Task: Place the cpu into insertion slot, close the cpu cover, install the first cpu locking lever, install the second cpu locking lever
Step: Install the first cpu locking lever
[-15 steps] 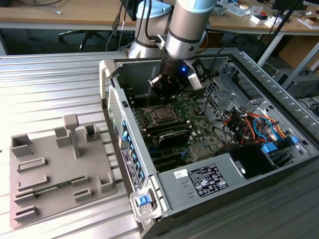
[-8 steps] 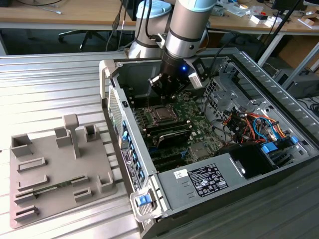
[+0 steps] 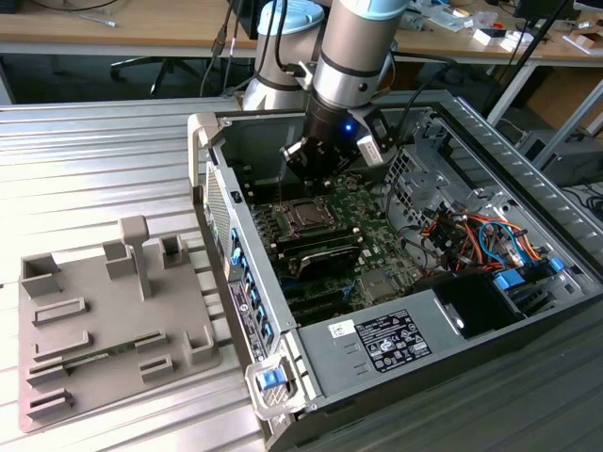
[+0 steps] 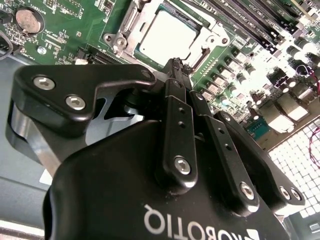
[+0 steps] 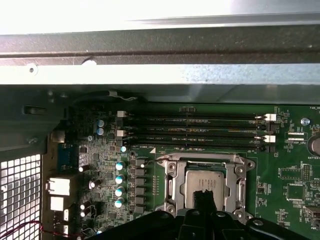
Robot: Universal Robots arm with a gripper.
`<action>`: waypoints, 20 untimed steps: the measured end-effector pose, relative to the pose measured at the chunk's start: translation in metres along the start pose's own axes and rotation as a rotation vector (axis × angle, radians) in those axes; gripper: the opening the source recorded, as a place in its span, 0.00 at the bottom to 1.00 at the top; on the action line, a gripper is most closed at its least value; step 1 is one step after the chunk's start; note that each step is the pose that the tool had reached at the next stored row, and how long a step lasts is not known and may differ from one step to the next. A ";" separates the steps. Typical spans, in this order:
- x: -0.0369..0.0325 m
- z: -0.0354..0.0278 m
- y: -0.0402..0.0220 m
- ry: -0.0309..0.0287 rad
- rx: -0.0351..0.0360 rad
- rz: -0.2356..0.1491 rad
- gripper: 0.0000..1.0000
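In the exterior view my black tool point(image 3: 314, 181), closed together and empty, hangs at twelve o'clock of the silvery-grey square cpu point(image 3: 306, 216); seemingly light, stiff, fragile: grip its edges.

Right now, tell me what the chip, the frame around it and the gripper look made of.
Chip: bare metal lid, dull silvery-grey with a smooth, soft sheen. Frame: thin sheet metal, shiny, with bright glints. Gripper: matte black, probably coated metal, though plastic cannot be excluded; silvery screws show.
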State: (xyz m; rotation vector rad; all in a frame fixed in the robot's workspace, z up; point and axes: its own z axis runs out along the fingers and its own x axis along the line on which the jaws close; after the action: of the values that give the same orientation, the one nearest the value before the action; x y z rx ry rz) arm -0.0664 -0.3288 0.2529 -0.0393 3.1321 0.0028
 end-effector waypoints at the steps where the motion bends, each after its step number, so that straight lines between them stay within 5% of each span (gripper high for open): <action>1: 0.0000 -0.0002 0.0000 0.0000 0.0000 0.000 0.11; 14: 0.0000 -0.0013 0.0000 0.0000 0.0000 0.000 0.11; 20: 0.0056 -0.0014 0.0001 0.0000 0.0000 0.000 0.11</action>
State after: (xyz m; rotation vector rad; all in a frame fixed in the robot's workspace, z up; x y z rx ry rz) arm -0.0720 -0.3288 0.2542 -0.0395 3.1322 0.0028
